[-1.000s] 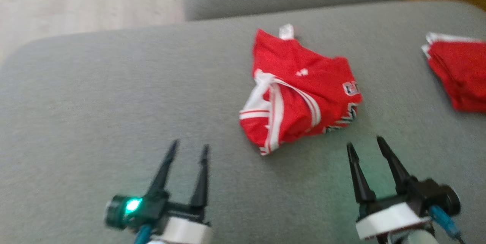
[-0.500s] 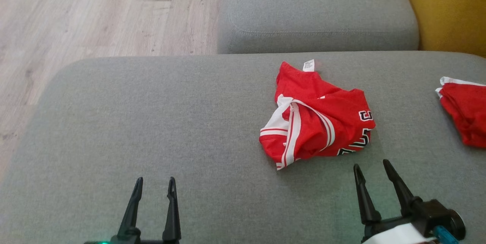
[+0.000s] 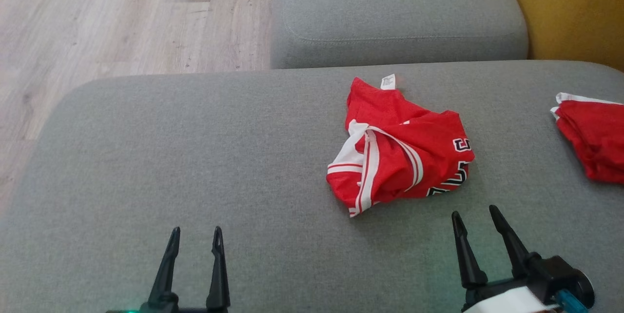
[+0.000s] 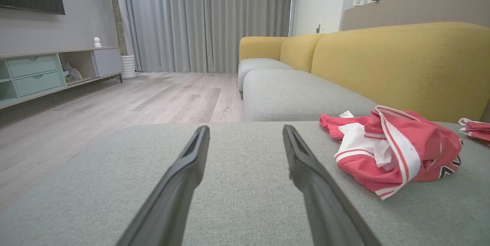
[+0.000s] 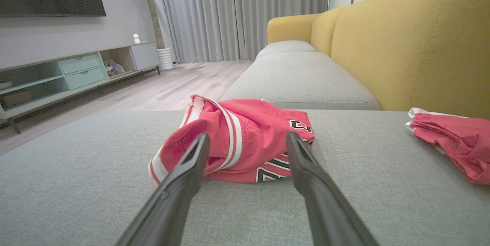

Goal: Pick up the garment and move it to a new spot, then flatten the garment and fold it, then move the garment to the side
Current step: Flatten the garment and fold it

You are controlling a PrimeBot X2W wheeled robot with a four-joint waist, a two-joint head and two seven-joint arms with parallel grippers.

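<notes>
A crumpled red garment (image 3: 397, 147) with white stripes and black lettering lies bunched on the grey sofa seat (image 3: 170, 157), right of centre. It also appears in the left wrist view as the garment (image 4: 398, 150) off to the right, and in the right wrist view as the garment (image 5: 241, 138) straight ahead. My right gripper (image 3: 475, 213) stands open just below the garment, a short gap away, holding nothing. My left gripper (image 3: 196, 230) is open over bare cushion at the lower left, well clear of the cloth.
A second red garment (image 3: 592, 137) lies at the seat's right edge. Another grey cushion (image 3: 397, 10) sits beyond, with the yellow backrest (image 3: 570, 6) at the right. Wooden floor (image 3: 107, 15) drops off past the seat's left and far edges.
The head view has tilted and shifted, so the floor and far cushion show more and the grippers sit lower. The garment lies as before. Both grippers stay open.
</notes>
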